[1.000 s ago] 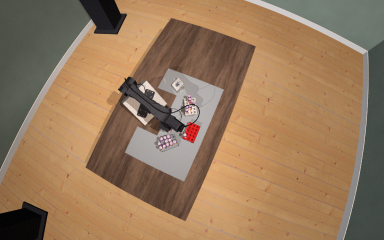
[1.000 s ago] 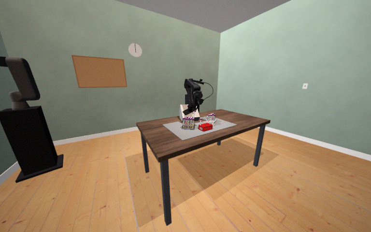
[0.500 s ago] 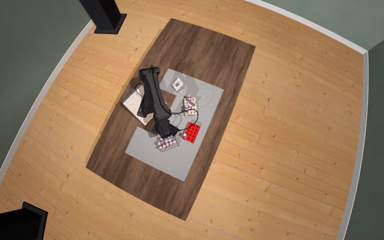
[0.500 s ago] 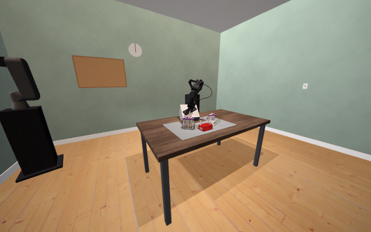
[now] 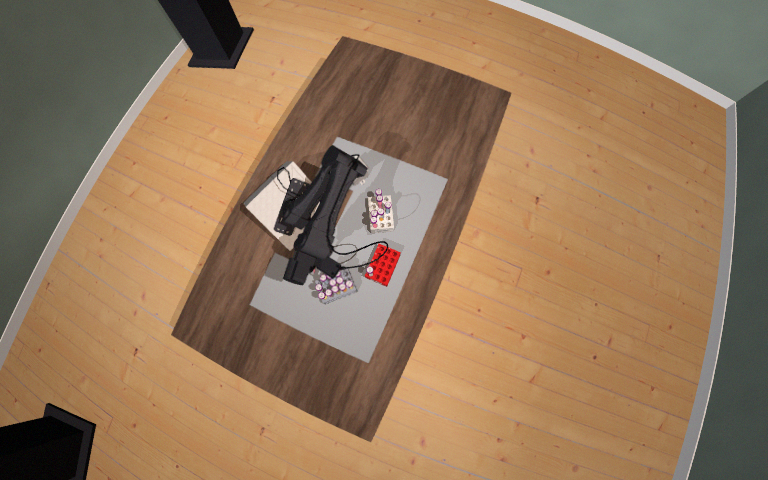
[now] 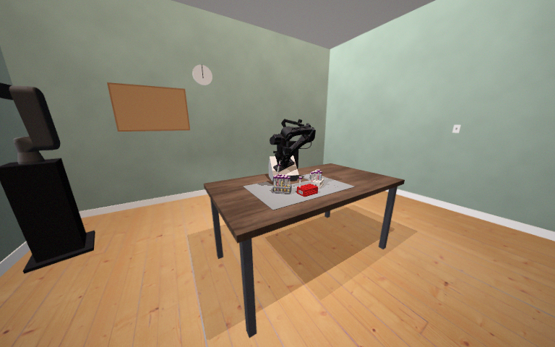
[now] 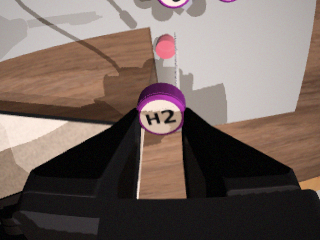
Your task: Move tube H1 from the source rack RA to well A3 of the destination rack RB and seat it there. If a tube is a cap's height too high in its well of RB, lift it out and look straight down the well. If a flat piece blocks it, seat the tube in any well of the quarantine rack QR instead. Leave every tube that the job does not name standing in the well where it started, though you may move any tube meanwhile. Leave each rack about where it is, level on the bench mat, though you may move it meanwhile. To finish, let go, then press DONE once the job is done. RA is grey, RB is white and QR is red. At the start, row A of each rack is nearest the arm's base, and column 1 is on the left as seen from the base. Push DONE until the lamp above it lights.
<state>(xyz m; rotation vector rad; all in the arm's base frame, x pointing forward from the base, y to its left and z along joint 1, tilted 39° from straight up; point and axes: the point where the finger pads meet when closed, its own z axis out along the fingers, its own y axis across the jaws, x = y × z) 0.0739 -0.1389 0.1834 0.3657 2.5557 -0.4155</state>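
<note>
Which of the capped tubes is H1 cannot be told, as no cap in sight reads so. The tube in hand is H2 (image 6: 279,168) (image 7: 161,116), with a purple rim, a pale top lettered in black, a clear body and a pink tip. The gripper (image 5: 312,268) (image 6: 279,165) (image 7: 161,118) is closed on it just below the cap. Carry it high and upright past the grey rack (image 5: 354,290) (image 6: 281,191), at left in the exterior view, then line the tip up with a well before lowering slowly; a slant could catch neighbouring caps. The red rack (image 5: 389,274) (image 6: 308,190) sits to its right, the white rack (image 5: 391,226) (image 6: 320,182) farther right.
</note>
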